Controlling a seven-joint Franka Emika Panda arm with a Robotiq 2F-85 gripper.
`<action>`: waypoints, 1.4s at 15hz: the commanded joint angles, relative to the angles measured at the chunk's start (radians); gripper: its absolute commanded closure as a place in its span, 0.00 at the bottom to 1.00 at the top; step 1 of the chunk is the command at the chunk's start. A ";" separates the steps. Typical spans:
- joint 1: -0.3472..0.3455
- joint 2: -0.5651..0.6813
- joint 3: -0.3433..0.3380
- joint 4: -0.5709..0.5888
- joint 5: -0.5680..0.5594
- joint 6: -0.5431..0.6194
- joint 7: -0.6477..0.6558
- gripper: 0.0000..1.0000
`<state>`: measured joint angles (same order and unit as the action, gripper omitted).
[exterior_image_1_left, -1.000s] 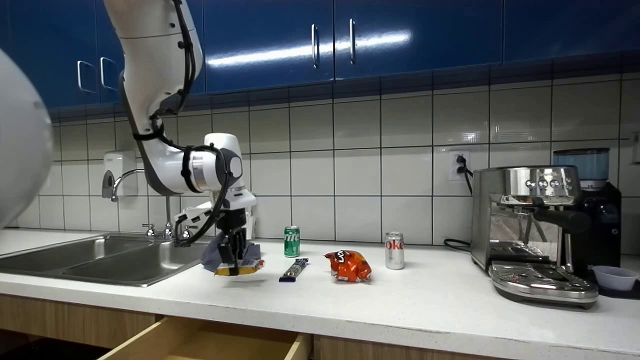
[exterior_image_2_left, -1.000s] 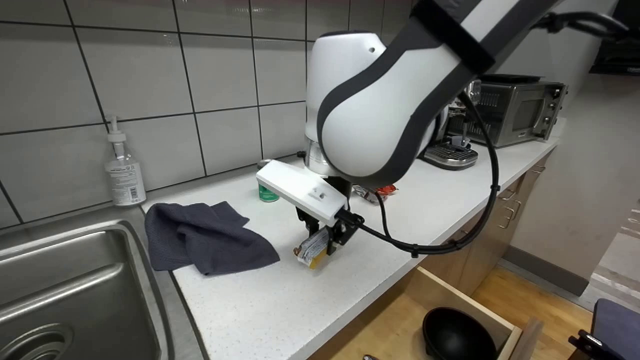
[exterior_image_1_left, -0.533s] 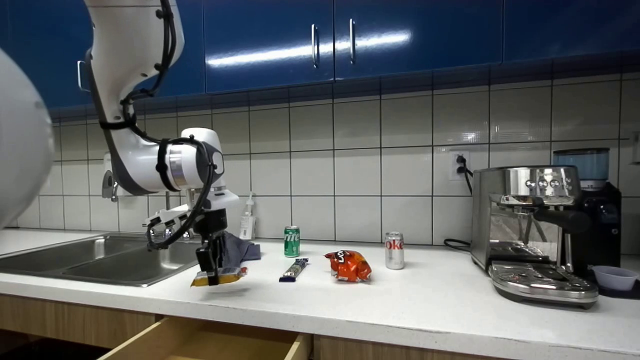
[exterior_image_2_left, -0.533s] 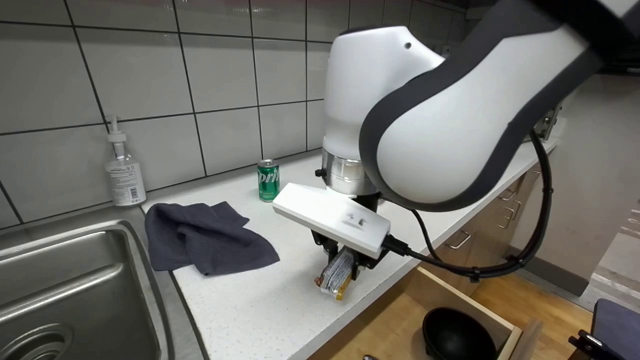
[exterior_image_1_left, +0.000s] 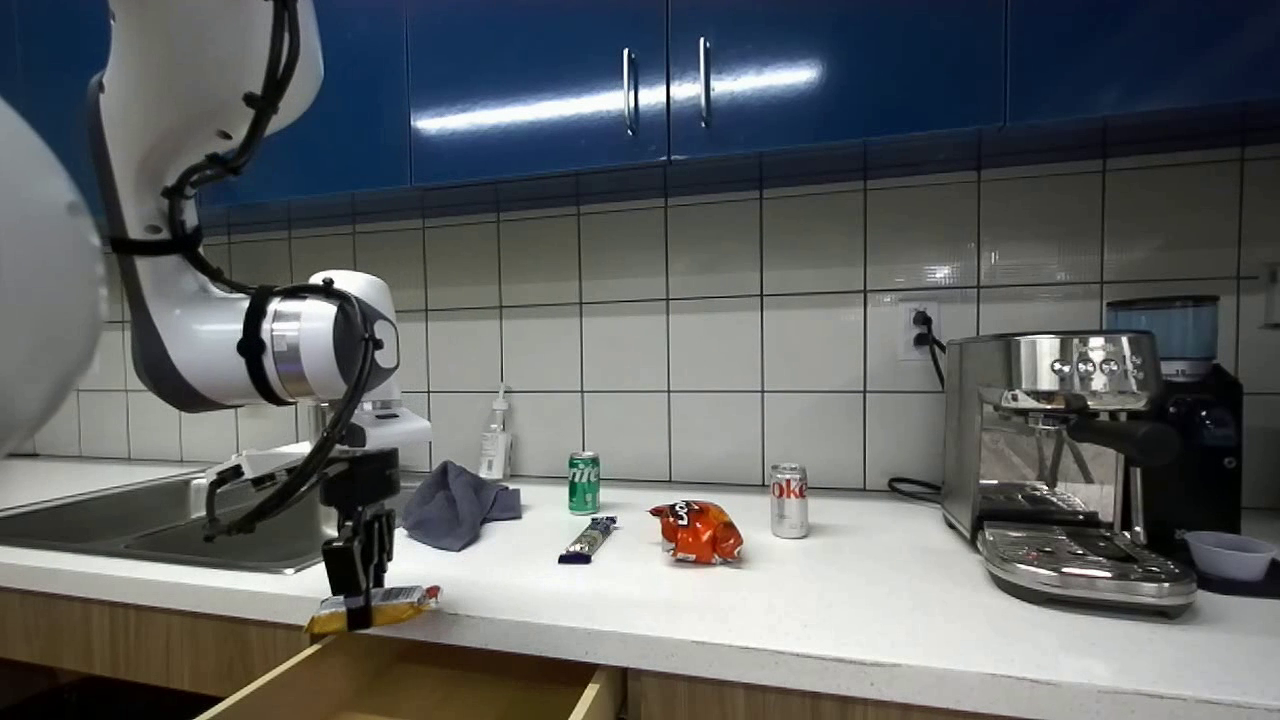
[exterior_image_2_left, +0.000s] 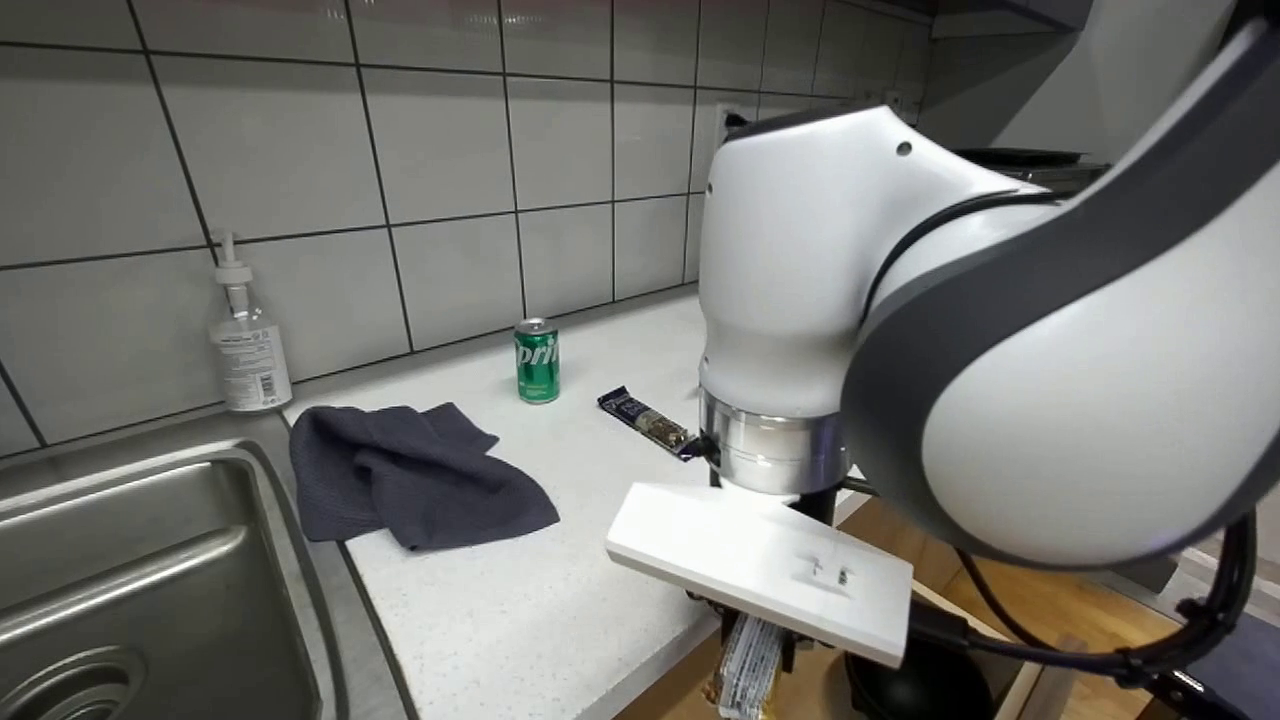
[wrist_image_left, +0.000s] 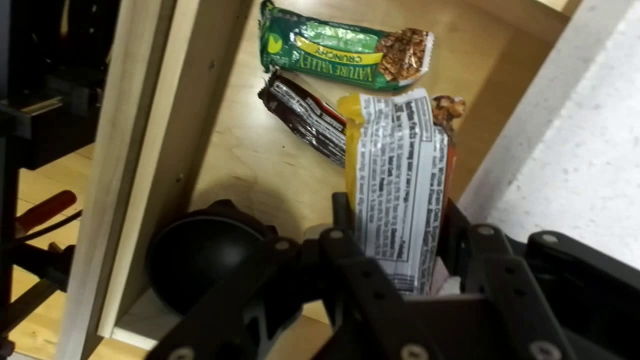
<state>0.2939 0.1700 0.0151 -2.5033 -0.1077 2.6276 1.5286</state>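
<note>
1. Yellow-and-white film-wrapped snack bar (wrist_image_left: 395, 190): suspended above the pale wooden drawer (wrist_image_left: 245, 155), pinched across its sides by the black gripper (wrist_image_left: 397, 215).
2. Slip hazard: slick film, plus the long end jutting past the fingers (wrist_image_left: 342, 212), could let the bar twist or drop askew.
3. Landing hazard: a dark brown wrapped bar (wrist_image_left: 307, 122) and a green-and-yellow granola-bar packet (wrist_image_left: 345, 52), both lying in the drawer, could prop it at a tilt.
4. Edge: the white speckled countertop (wrist_image_left: 585, 160) ends beside the drawer's opening; descent too near it could scrape a finger.
5. Room: inside the drawer, wood shows between the brown bar and the round black bowl (wrist_image_left: 207, 255); drift toward the bowl could knock its rim.
</note>
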 joint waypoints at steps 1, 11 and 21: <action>-0.034 -0.048 0.049 -0.071 0.044 -0.009 -0.057 0.83; -0.034 0.017 0.055 -0.084 0.061 0.067 -0.052 0.83; -0.024 0.127 0.064 -0.073 0.130 0.184 -0.096 0.83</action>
<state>0.2863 0.2800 0.0584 -2.5837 -0.0209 2.7881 1.4803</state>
